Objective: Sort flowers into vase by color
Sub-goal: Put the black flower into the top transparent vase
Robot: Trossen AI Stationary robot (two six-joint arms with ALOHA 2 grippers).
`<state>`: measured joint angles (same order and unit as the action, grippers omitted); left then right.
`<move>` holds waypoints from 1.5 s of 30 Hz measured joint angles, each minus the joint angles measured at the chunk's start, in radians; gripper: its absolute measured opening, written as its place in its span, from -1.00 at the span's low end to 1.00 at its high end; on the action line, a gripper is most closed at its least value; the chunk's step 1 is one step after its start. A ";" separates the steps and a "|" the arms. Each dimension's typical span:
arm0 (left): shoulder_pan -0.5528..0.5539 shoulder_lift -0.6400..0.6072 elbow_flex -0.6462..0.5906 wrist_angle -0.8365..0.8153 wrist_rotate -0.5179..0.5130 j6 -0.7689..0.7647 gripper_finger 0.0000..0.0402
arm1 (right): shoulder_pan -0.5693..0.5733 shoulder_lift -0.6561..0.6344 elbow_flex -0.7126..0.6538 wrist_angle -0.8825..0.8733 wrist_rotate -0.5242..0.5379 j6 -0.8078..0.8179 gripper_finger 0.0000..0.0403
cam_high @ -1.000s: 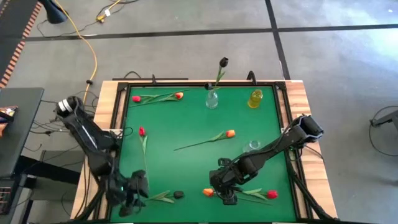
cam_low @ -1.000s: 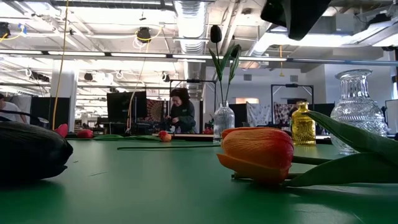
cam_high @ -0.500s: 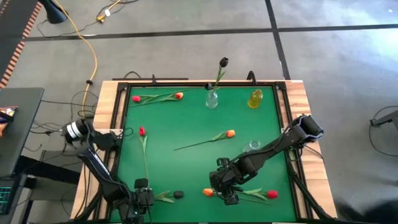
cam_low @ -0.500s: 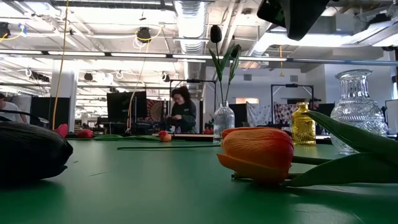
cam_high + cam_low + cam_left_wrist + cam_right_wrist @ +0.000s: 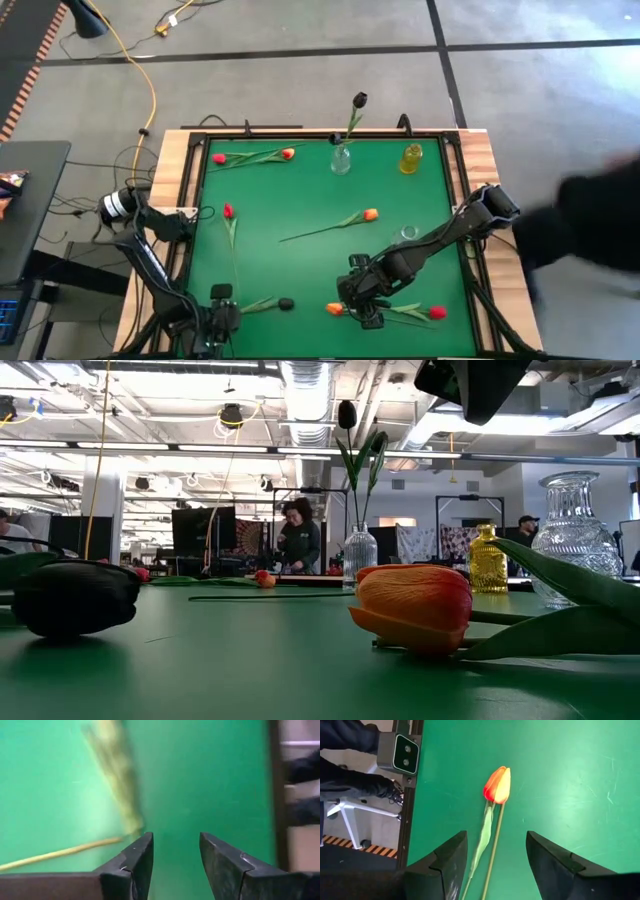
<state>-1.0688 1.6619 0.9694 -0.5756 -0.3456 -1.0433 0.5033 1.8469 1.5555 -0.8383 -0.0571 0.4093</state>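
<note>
On the green desk [image 5: 300, 200], a black tulip [image 5: 286, 303] lies near the front edge, just beside the left gripper [image 5: 220, 318], whose jaws stand apart, empty, at its stem [image 5: 60, 852]. Right of it, the right gripper [image 5: 366, 315] hovers over an orange tulip [image 5: 497, 785], jaws wide, holding nothing. One near-black flower [image 5: 359, 100] stands in the clear vase [image 5: 341, 160] at the far edge.

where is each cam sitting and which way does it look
High view: above the table, looking straight down; both arms show.
Low view: at mat height, looking level across; the orange tulip is close, an arm part above.
Left wrist view: over the left gripper, open, beside a green stem.
Right wrist view: over the right gripper, open around the orange tulip's stem.
Shared: low and right wrist views both show that tulip.
</note>
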 joint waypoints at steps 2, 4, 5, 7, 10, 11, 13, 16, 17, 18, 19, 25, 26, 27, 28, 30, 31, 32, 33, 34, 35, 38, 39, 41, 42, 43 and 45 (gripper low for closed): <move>-0.001 0.000 -0.004 -0.041 -0.029 -0.032 -0.25 | -0.002 0.000 0.000 0.000 0.000 0.000 0.13; -0.001 0.000 -0.004 -0.083 -0.054 -0.070 -0.25 | -0.006 0.000 0.000 0.000 0.000 -0.005 0.13; -0.001 0.000 -0.005 -0.097 -0.059 -0.081 -0.25 | -0.008 0.000 0.000 0.000 -0.001 -0.012 0.13; -0.001 0.000 -0.005 -0.097 -0.058 -0.082 -0.25 | -0.008 0.000 0.000 0.000 0.000 -0.018 0.13; -0.002 0.001 -0.005 -0.094 -0.053 -0.078 -0.25 | -0.015 0.000 0.000 0.000 0.000 -0.026 0.13; -0.002 0.004 -0.005 -0.093 -0.051 -0.078 -0.25 | -0.016 0.000 0.000 0.000 0.000 -0.026 0.13; -0.002 0.014 -0.005 -0.093 -0.047 -0.079 -0.25 | -0.020 0.000 0.000 0.000 0.000 -0.026 0.13; -0.001 0.043 -0.008 -0.091 -0.044 -0.084 -0.25 | -0.026 0.000 0.000 0.000 0.000 -0.026 0.13; -0.001 0.054 -0.009 -0.093 -0.040 -0.089 -0.25 | -0.029 0.000 0.000 0.000 0.000 -0.026 0.13; -0.001 0.065 -0.009 -0.090 -0.032 -0.094 -0.25 | -0.029 0.000 0.000 0.000 0.000 -0.026 0.13; -0.001 0.076 -0.009 -0.087 -0.023 -0.102 -0.25 | -0.029 0.000 0.000 0.000 0.000 -0.026 0.13; -0.011 0.118 -0.004 -0.085 -0.011 -0.161 -0.27 | -0.029 0.000 0.000 0.001 0.001 -0.027 0.13; -0.011 0.119 -0.004 -0.085 -0.011 -0.172 -0.29 | -0.029 0.000 0.000 0.001 0.001 -0.027 0.13; -0.011 0.119 -0.004 -0.085 -0.010 -0.180 -0.32 | -0.029 0.000 0.000 0.001 0.001 -0.027 0.13; -0.011 0.118 -0.004 -0.082 -0.009 -0.186 -0.35 | -0.029 0.000 0.000 0.001 0.001 -0.029 0.13; -0.011 0.117 -0.005 -0.077 -0.004 -0.191 -0.43 | -0.029 0.000 0.000 0.001 0.001 -0.029 0.13; -0.011 0.117 -0.005 -0.075 0.002 -0.192 -0.49 | -0.029 0.000 0.000 0.001 0.001 -0.029 0.13; -0.011 0.118 -0.005 -0.074 0.007 -0.192 -0.55 | -0.029 0.000 0.000 0.001 0.001 -0.029 0.13; -0.011 0.118 -0.005 -0.072 0.011 -0.192 -0.61 | -0.029 0.000 0.000 0.001 0.001 -0.029 0.13; -0.011 0.118 -0.005 -0.070 0.016 -0.192 -0.68 | -0.029 0.000 0.000 0.001 0.001 -0.029 0.13; -0.011 0.117 -0.005 -0.066 0.018 -0.191 -0.76 | -0.029 0.000 0.000 0.001 0.001 -0.028 0.13; -0.007 0.093 -0.005 -0.057 0.023 -0.160 -0.95 | -0.029 0.000 0.000 0.001 0.001 -0.028 0.13; -0.002 0.081 -0.003 -0.066 0.027 -0.144 -0.97 | -0.029 0.000 0.000 0.001 0.001 -0.028 0.13; 0.010 0.039 -0.002 -0.073 0.032 -0.113 -0.97 | -0.029 0.000 0.000 0.000 0.001 -0.028 0.13; 0.019 0.010 0.000 -0.072 0.030 -0.097 -0.98 | -0.029 0.000 0.000 0.000 0.001 -0.028 0.13; 0.026 -0.021 0.003 -0.068 0.027 -0.081 -0.99 | -0.029 0.000 0.000 0.001 0.001 -0.028 0.13; 0.046 -0.079 0.004 -0.074 0.017 -0.035 -0.99 | -0.033 0.000 0.000 0.000 0.000 -0.028 0.13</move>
<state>-1.0229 1.5829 0.9733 -0.6496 -0.3285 -1.0783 0.4702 1.8468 1.5551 -0.8379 -0.0570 0.3810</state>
